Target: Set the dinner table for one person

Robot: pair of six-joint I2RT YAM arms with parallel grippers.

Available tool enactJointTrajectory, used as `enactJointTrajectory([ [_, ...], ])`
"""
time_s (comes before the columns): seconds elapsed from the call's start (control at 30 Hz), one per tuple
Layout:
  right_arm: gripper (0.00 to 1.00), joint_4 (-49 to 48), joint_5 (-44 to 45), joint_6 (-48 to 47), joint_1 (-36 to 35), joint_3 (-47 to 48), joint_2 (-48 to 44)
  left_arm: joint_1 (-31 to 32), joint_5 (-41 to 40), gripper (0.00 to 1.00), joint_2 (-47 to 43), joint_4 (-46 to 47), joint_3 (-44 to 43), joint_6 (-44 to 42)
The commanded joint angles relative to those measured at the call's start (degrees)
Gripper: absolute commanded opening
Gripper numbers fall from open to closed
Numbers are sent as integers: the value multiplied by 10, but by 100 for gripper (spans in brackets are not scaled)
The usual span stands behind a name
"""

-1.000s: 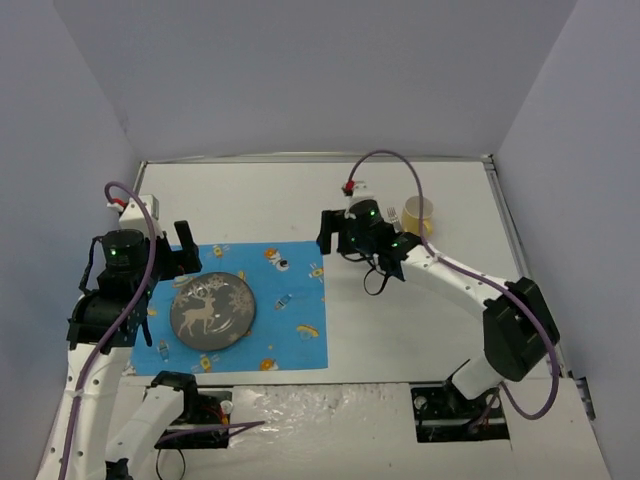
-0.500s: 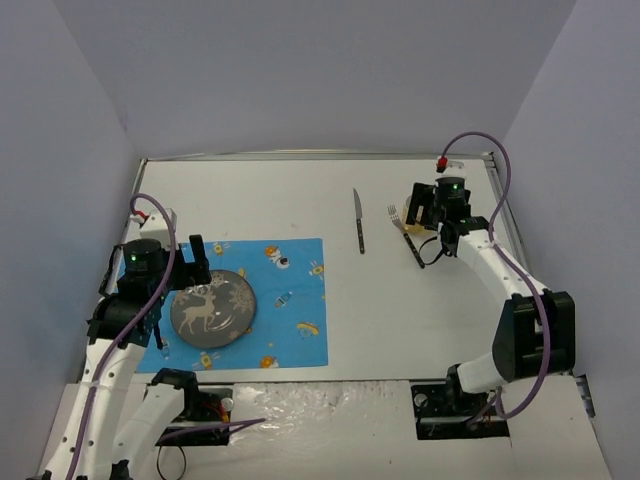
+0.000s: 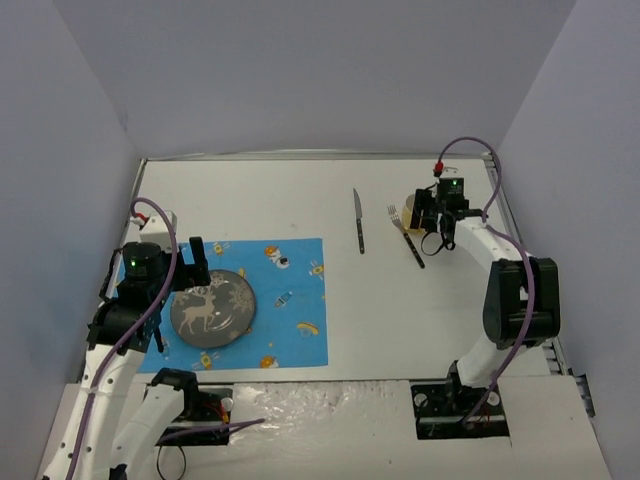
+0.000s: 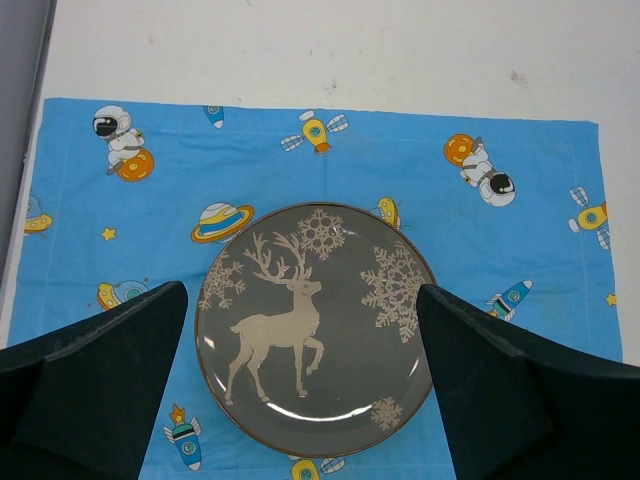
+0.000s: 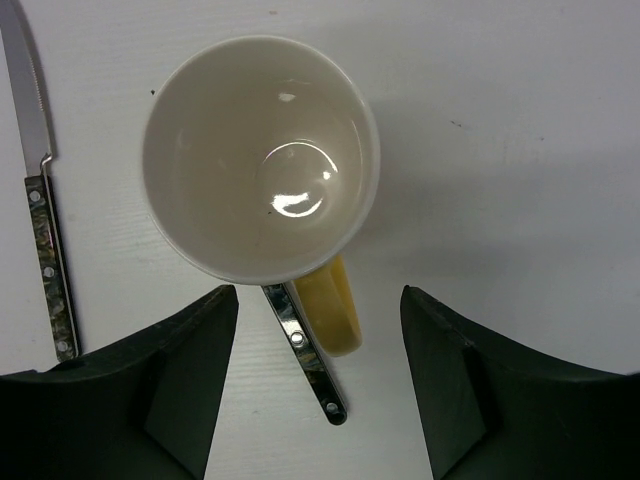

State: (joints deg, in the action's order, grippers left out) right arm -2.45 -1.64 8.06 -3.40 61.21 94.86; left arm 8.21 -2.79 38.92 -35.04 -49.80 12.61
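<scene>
The dinner table is a white tabletop. A grey reindeer plate sits on a blue cartoon-print placemat at the front left. My left gripper hovers open above the plate, a finger on each side in the left wrist view. A knife and a fork lie at the back right. My right gripper hovers open over a yellow mug, whose handle lies on the fork's handle. The right gripper holds nothing.
The knife lies left of the mug in the right wrist view. Grey walls enclose the table on three sides, and its metal rim runs close to the right arm. White table shows beyond the placemat.
My right gripper swung from the middle of the table to the back right, over the mug, and the knife now lies uncovered. My left gripper shifted slightly nearer, above the plate.
</scene>
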Motion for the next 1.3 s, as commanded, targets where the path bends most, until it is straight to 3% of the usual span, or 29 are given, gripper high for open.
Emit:
enactJointTrajectory([
  [0.0, 58, -36, -16, -29, 2, 32, 10, 3, -14, 97, -1, 38, -5, -10],
  [0.5, 1, -87, 15, -43, -2, 11, -8, 3, -12, 97, 4, 39, -4, -12],
  [0.7, 0, -120, 15, -66, -20, -5, -53, 3, -10, 97, 7, 39, -5, -12],
  [0.9, 0, -143, 12, -116, -84, -7, -119, 3, -12, 97, 10, 41, -6, -12],
  [1.27, 0, -218, -122, -101, -218, -11, -139, 2, -15, 97, 12, 40, -8, -12],
])
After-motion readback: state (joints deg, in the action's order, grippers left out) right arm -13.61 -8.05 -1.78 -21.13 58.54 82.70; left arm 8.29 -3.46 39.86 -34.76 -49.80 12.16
